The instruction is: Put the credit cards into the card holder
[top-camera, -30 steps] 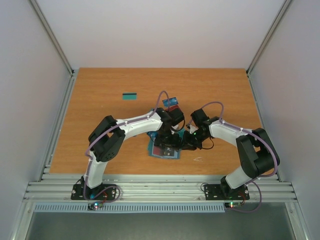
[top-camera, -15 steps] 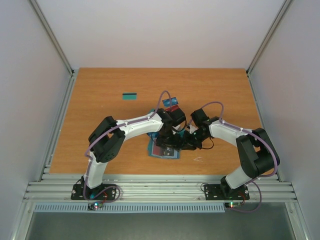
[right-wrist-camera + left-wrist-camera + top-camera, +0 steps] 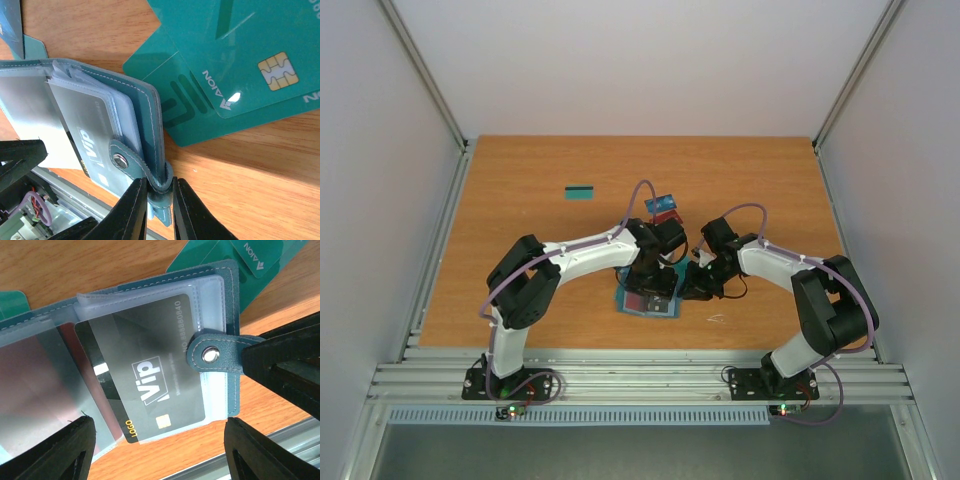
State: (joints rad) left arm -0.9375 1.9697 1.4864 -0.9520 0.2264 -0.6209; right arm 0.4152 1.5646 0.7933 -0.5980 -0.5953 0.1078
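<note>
Your right gripper [image 3: 157, 199] is pinching the card holder [image 3: 95, 115] by its snap strap [image 3: 120, 160]; the holder lies open on the table [image 3: 520, 200]; your left gripper [image 3: 157, 440] hangs over the holder, jaws spread, gripping nothing; a black VIP card [image 3: 150, 380] shows through the holder's clear sleeve [image 3: 210, 295]; teal cards [image 3: 240, 65] lie just beside the holder; a lone teal card [image 3: 580, 192] lies well apart.
</note>
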